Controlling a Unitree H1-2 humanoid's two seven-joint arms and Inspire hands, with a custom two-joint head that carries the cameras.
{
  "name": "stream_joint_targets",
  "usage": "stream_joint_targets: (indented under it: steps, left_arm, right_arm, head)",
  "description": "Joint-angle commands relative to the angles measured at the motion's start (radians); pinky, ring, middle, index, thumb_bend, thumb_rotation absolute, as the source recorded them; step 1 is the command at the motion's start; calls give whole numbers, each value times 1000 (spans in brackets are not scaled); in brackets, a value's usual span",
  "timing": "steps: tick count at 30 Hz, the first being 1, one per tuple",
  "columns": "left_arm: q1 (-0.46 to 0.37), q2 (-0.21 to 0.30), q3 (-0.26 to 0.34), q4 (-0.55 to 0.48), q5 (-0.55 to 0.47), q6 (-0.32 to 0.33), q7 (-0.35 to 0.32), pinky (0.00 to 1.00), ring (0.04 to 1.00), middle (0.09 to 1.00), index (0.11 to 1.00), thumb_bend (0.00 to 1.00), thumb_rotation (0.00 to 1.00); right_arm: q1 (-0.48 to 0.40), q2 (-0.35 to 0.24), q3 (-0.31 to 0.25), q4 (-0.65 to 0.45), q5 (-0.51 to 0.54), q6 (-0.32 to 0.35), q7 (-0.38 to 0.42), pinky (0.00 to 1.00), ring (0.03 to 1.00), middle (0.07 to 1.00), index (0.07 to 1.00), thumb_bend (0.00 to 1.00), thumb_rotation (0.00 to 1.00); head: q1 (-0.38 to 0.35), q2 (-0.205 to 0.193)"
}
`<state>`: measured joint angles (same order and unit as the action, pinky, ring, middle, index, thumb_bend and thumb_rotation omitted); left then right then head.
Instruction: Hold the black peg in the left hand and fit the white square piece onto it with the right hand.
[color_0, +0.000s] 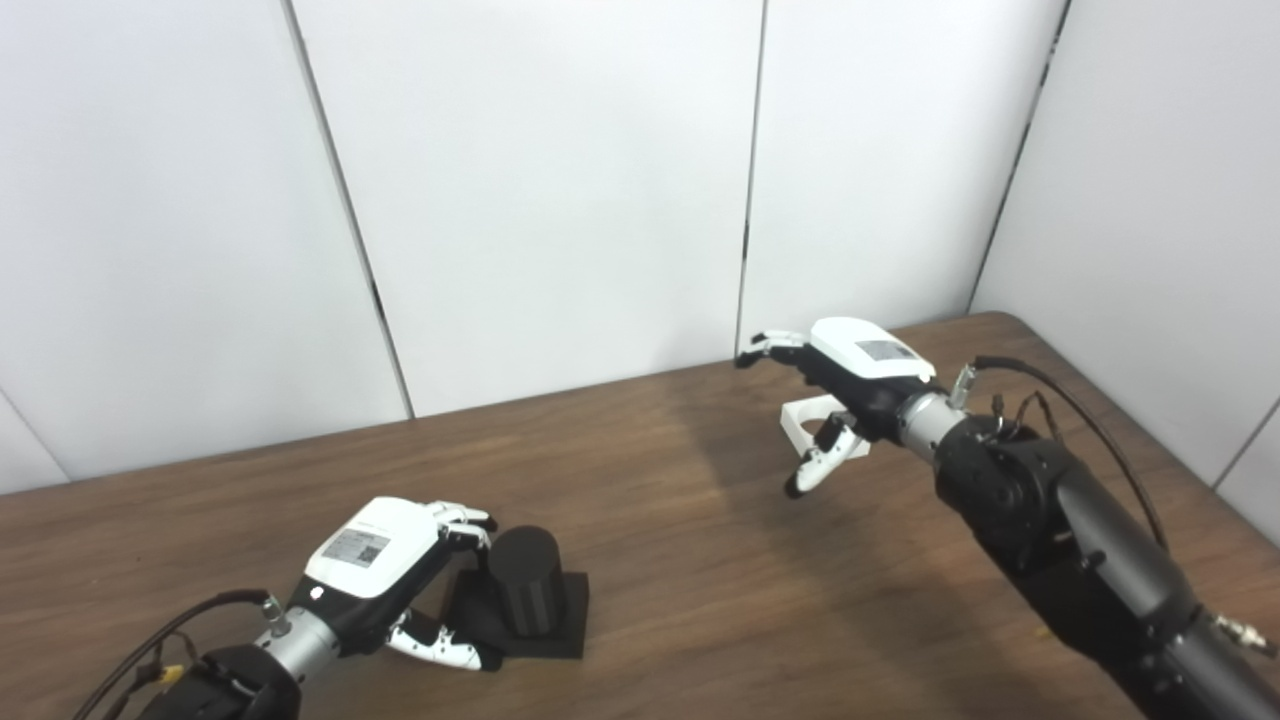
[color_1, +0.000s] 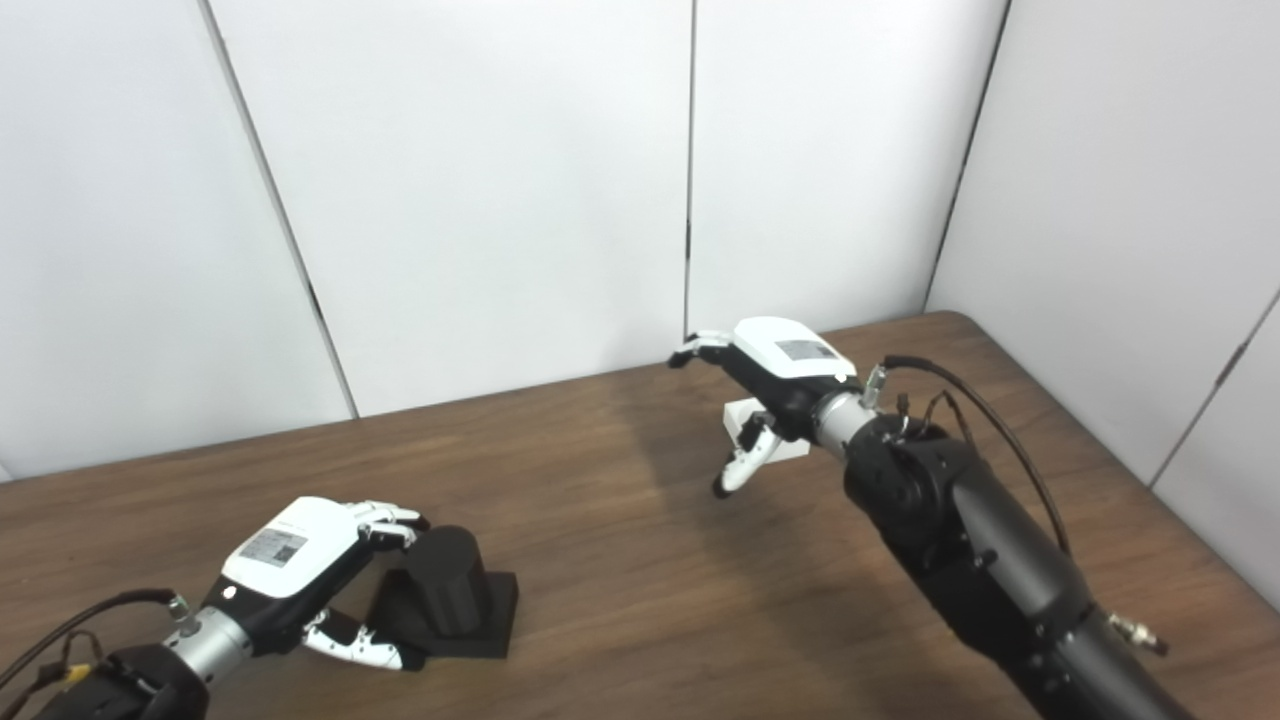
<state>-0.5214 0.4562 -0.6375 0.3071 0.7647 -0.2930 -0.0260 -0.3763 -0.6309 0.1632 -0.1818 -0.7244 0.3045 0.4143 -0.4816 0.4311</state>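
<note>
left hand sits beside the black peg, fingers spread around the upright cylinder but not closed on it; the peg stands on its square black base on the wooden table. right hand hovers over the white square piece near the far edge, fingers apart, gripping nothing. risks: a loose left grasp could tip or slide the peg, and a skewed pinch on the piece would likely jam its hole against the peg top. nothing lies between the two; white wall panels stand close behind
</note>
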Motion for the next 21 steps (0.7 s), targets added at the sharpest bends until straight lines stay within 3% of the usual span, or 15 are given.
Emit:
stream_joint_targets:
  steps: [1,9,21]
  left_arm:
    - [69,40,-53,57,66,-34,-76,757,834,823,489,523,59]
    - [70,46,-48,81,76,-62,-41,763,848,840,489,524,61]
    - [73,50,-44,83,68,-61,-47,787,861,848,490,524,62]
  right_arm:
    - [-81,-53,2,15,-61,-12,-1,699,863,917,830,879,103]
    - [-174,-76,79,142,-227,26,79,896,971,987,898,866,164]
    - [-279,-63,125,335,-282,35,106,934,998,993,941,903,158]
  head:
    - [-8,-6]
    - [-19,-14]
    - [-16,-12]
